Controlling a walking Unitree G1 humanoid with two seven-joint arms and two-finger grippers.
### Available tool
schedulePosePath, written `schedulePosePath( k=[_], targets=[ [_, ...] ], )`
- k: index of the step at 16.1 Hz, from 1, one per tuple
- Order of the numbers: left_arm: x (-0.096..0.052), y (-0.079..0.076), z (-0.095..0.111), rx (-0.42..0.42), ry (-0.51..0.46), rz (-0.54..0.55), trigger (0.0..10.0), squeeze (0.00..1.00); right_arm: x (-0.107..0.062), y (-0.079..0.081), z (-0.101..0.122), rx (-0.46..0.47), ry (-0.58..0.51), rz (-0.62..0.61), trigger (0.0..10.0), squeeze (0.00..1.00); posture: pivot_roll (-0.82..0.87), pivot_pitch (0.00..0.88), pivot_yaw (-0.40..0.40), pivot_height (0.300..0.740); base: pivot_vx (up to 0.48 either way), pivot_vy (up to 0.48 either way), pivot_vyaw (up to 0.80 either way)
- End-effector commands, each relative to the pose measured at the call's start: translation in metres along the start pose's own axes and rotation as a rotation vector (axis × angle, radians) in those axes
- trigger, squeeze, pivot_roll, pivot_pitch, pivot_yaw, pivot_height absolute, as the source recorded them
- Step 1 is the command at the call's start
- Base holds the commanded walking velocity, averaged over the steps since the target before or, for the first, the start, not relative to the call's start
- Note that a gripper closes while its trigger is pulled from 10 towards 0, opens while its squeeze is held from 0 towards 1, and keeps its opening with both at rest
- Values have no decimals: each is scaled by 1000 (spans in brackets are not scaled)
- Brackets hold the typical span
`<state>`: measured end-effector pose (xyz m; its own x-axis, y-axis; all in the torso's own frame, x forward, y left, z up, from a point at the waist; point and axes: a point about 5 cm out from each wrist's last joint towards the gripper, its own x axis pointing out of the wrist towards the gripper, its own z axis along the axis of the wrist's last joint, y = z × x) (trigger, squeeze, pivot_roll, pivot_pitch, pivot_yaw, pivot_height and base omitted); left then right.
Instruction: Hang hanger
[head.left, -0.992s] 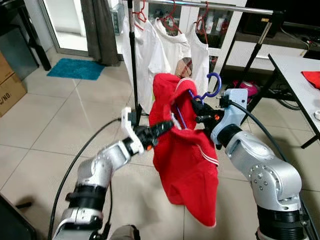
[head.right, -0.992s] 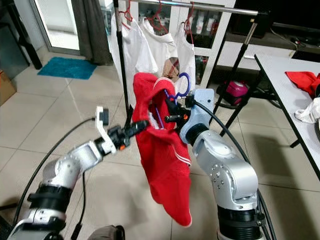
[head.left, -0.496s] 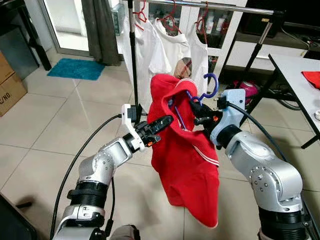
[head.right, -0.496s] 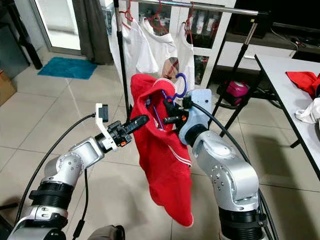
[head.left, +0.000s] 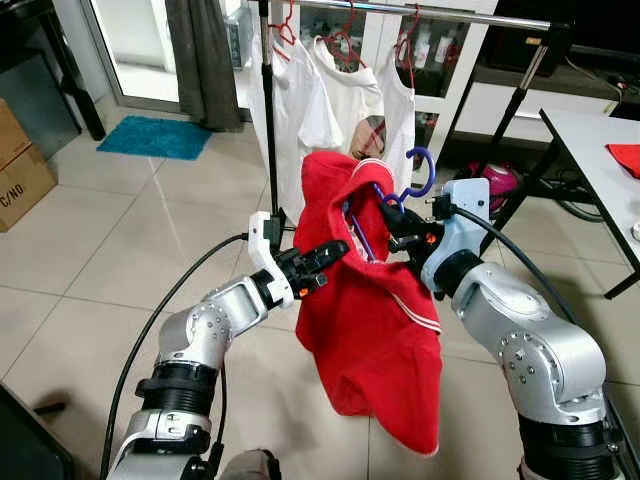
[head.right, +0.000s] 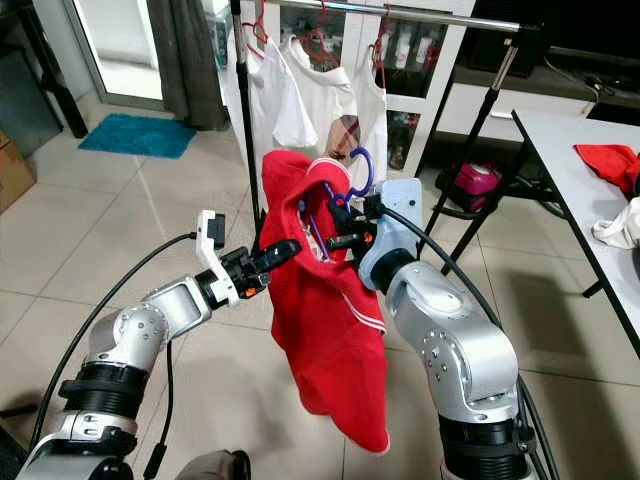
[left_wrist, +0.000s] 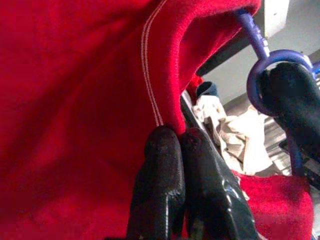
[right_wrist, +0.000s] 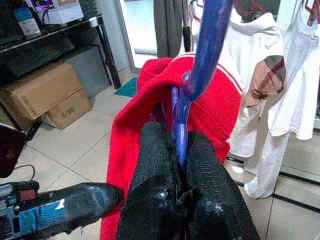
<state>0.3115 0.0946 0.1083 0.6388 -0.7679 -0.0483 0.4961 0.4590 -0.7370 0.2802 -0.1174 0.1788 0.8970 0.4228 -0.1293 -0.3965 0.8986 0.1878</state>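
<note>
One red shirt (head.left: 370, 320) is hanging on one purple hanger (head.left: 420, 175), held up in the air between the two arms in front of a clothes rail (head.left: 430, 12). Three white shirts (head.left: 345, 95) are hanging from that rail on three red hangers (head.left: 340, 35).

The right gripper (head.left: 392, 222) is clamping the purple hanger's stem just below its hook; the right wrist view is showing both black fingers (right_wrist: 205, 165) pressed against the stem with the red collar right behind it. The left gripper (head.left: 328, 255) is pinching the shirt's hem at the neck opening, its fingers (left_wrist: 165, 165) closed together on the stitched edge, just beside the hanger's hook ring.

The hanger's hook is sitting below the rail and apart from it, beside the white shirts. A table (head.left: 590, 150) is standing on the robot's right.
</note>
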Motion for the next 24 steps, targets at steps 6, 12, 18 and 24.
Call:
schedulePosePath(
  k=[6, 12, 18, 24],
  targets=[
    [0, -46, 29, 155, -26, 58, 0, 0, 1, -13, -34, -235, 183, -93, 10000, 0, -26, 0, -30, 740, 0, 0, 0],
    [14, -66, 16, 188, 106, 79, 0, 0, 7, -3, -50, -265, 247, -39, 10000, 0, -17, 1, -7, 740, 0, 0, 0],
    [3, -58, -3, 288, 264, 148, 0, 0, 17, -7, -42, -175, 169, -103, 10000, 0, 1, 0, 0, 740, 0, 0, 0],
    [-3, -62, 7, 283, 206, 139, 0, 0, 24, -11, -37, -100, 132, -105, 10000, 0, 11, 0, -12, 740, 0, 0, 0]
  ],
)
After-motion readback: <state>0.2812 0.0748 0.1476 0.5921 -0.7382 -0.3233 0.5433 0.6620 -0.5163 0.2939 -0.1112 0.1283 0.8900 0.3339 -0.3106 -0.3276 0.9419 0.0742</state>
